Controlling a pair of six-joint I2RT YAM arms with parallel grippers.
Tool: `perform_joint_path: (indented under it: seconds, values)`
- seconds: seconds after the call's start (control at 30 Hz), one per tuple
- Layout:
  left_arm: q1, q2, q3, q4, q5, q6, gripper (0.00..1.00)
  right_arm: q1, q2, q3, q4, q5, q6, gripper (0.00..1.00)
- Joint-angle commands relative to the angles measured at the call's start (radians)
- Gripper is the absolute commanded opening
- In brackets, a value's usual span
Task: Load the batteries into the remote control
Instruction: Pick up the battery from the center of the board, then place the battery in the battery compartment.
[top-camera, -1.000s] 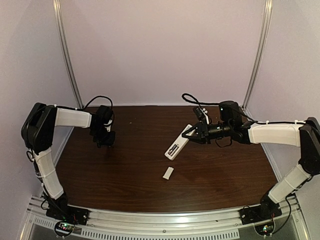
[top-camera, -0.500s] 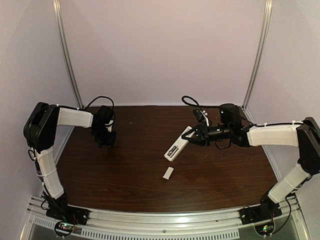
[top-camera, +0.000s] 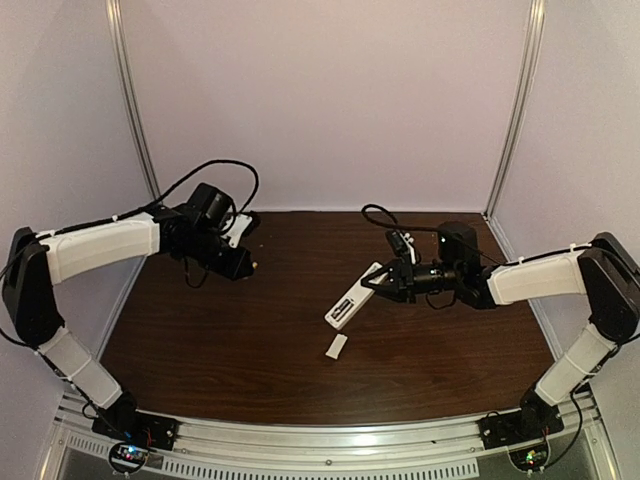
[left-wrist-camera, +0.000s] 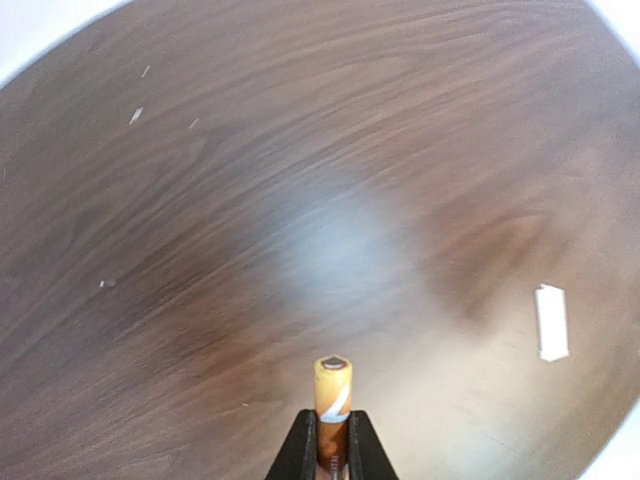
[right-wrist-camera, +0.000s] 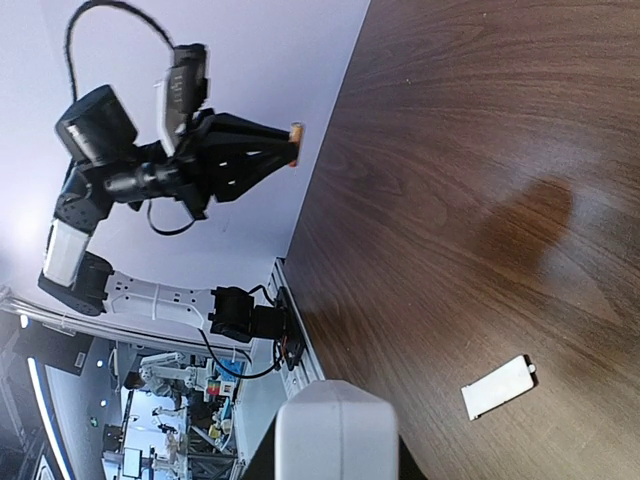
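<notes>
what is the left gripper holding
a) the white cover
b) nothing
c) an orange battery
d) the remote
c: the left wrist view shows the orange battery pinched in the left gripper, while the remote sits in the right gripper.

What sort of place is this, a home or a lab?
Likely a robotics lab cell: a wood-grain table boxed in by pale walls and metal posts, two arms bolted to an aluminium rail, and more rigs beyond the table's edge.
</notes>
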Motion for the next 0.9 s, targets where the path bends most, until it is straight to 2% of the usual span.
perform_joint_path:
  seconds: [0.0, 0.17, 0.4, 0.67, 0.87]
  values:
    - [-0.066, -0.131, 0.009, -0.102, 0.155, 0.088, 0.00, 0.032, 0.050, -0.044, 0.205, 0.043, 0.124, 0.00]
    - [-0.211, -0.218, 0.028, -0.175, 0.235, 0.120, 0.00, 0.072, 0.095, -0.057, 0.343, 0.069, 0.215, 0.00]
    - [-0.330, -0.168, 0.093, -0.213, 0.257, 0.095, 0.00, 0.131, 0.148, -0.056, 0.452, 0.111, 0.276, 0.00]
    - [-0.388, -0.073, 0.137, -0.226, 0.231, 0.075, 0.00, 0.164, 0.193, -0.087, 0.590, 0.166, 0.368, 0.00]
    - [-0.395, -0.019, 0.166, -0.226, 0.202, 0.062, 0.00, 0.182, 0.215, -0.079, 0.606, 0.177, 0.380, 0.00]
